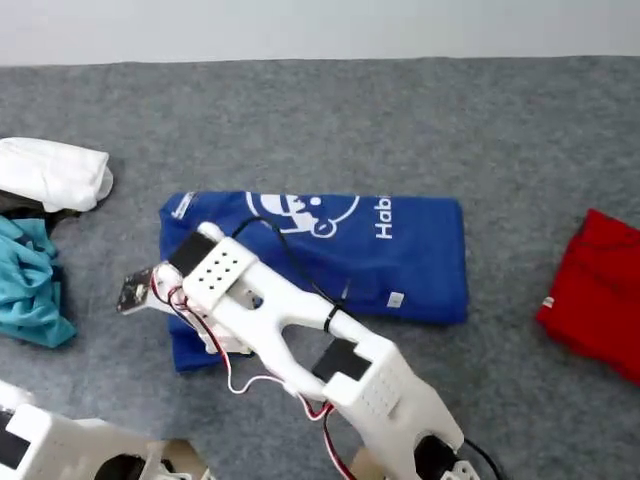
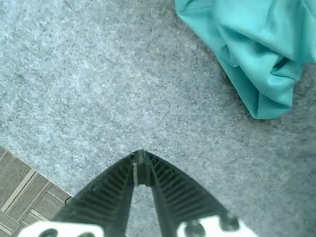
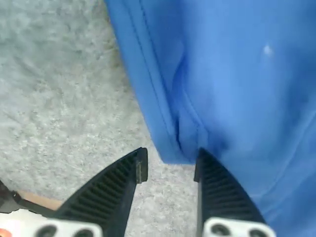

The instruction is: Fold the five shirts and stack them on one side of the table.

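Straddling the lower-left corner of the blue shirt (image 1: 400, 250) with the right gripper (image 3: 170, 165), partly open and closing, one finger over bare desk (image 1: 300, 120), the other over cloth. Finding that shirt lying flat at mid-frame in the high view, partly folded. Holding the left gripper (image 2: 141, 160) pressed together over bare desk, near the teal shirt (image 2: 256, 49). Judging the cloth soft, light and limp, likely sagging from a single-layer pinch, so favouring the stitched hem at this corner. Seeing open room across the upper desk and between the blue and red shirt (image 1: 600, 295). Noting crowding at the left edge from the white shirt (image 1: 55, 172) and the teal one, with the desk edge close below.
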`<action>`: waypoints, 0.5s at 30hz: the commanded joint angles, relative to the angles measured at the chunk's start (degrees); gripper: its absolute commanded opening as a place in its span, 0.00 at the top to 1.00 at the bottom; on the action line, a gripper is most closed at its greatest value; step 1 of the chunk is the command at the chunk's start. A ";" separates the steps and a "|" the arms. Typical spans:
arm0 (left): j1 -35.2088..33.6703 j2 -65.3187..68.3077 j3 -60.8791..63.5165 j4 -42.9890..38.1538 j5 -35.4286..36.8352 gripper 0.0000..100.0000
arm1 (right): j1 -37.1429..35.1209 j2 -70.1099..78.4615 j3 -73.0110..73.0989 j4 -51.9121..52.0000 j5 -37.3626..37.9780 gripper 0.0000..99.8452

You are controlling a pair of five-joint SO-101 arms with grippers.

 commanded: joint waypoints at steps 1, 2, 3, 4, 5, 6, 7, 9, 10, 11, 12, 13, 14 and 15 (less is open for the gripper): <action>-0.79 -0.79 -0.13 -0.09 -0.26 1.00 | 1.01 0.31 -0.18 -2.59 0.70 0.86; -0.88 -0.79 -0.13 0.18 -0.26 1.00 | 1.19 0.48 -0.18 -3.47 0.70 0.88; -0.88 -0.79 -0.13 0.18 -0.26 1.00 | 1.45 0.66 -0.18 -4.18 0.79 0.90; -0.88 -0.79 -0.13 0.26 -0.26 1.00 | 1.63 0.57 -0.18 -4.79 0.79 0.92; -0.88 -0.79 -0.13 0.26 -0.26 1.00 | 1.71 0.31 -0.26 -5.14 0.79 0.94; -0.88 -0.79 -0.13 0.26 -0.26 1.00 | 1.71 -0.31 -0.79 -4.88 0.79 0.96; -0.88 -0.79 -0.13 0.26 -0.26 1.00 | 1.71 -1.19 -1.23 -4.62 0.79 0.99; -0.79 -0.79 -0.13 0.70 -0.26 1.00 | 1.71 -3.21 -2.46 -2.68 0.79 0.99; -0.62 -0.79 -0.13 0.97 -0.26 1.00 | 1.71 -4.09 -2.90 -1.80 0.79 0.99; -0.44 -0.79 -0.13 1.05 -0.26 1.00 | 1.63 -4.97 -3.16 -0.92 0.79 0.99; -0.44 -0.79 -0.13 1.05 -0.26 1.00 | 1.54 -5.76 -3.16 -0.13 0.79 0.99; -0.35 -0.79 -0.22 1.05 -0.26 1.00 | 1.45 -6.37 -3.16 0.84 0.79 0.99; -0.26 -0.79 -0.22 0.97 -0.26 1.00 | 1.45 -6.99 -3.25 1.71 0.79 0.99; 0.00 -0.79 -0.31 0.97 -0.26 1.00 | 1.45 -7.69 -3.34 2.59 0.79 0.99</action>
